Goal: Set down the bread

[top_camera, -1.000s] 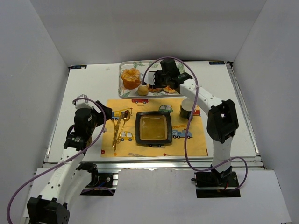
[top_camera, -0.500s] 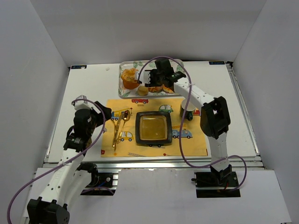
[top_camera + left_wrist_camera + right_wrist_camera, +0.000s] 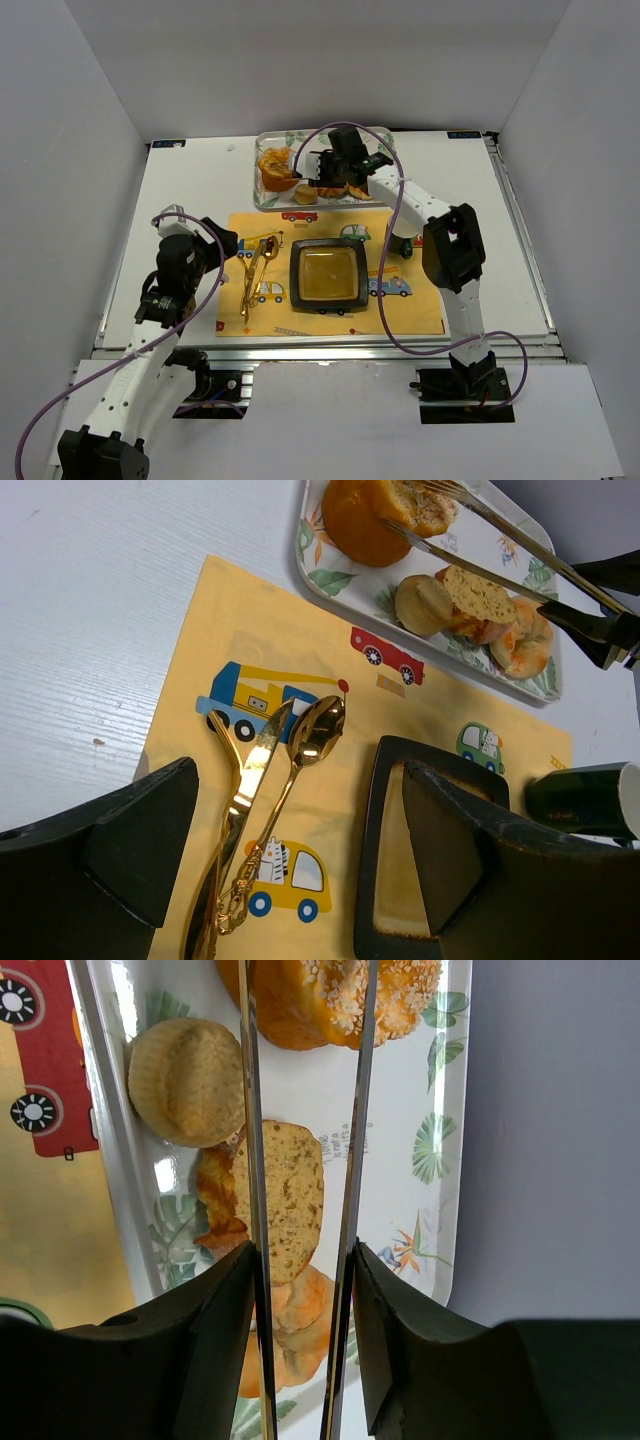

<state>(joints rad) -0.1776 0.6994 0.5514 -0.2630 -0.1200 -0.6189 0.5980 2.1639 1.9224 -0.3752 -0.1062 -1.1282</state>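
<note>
Black and square, the plate (image 3: 296,275) sits bare at the middle of the yellow placemat (image 3: 420,300) in the top view, so nothing has been placed yet. All the bread lies on the tray (image 3: 300,138) at the far side of the bench (image 3: 190,180), where the right gripper (image 3: 335,170) reaches over it. The left gripper (image 3: 225,243) hangs near the mat's left edge.

From the left wrist, that gripper's fingers are spread wide with nothing between them, above the gold cutlery (image 3: 312,730). Beyond, metal tongs (image 3: 480,520) stretch across the tray, their tips at the seeded bun (image 3: 365,515), passing over a bread slice (image 3: 480,592).

From the right wrist, the right gripper is clamped on the tongs, whose two arms run between its fingers. The arms straddle the slice and end over the bun (whether they pinch it cannot be told). A muffin (image 3: 185,1080) sits just beside them.

Judged from this, the pick itself is unfinished; lifting, carrying to the plate and releasing are all left.
</note>
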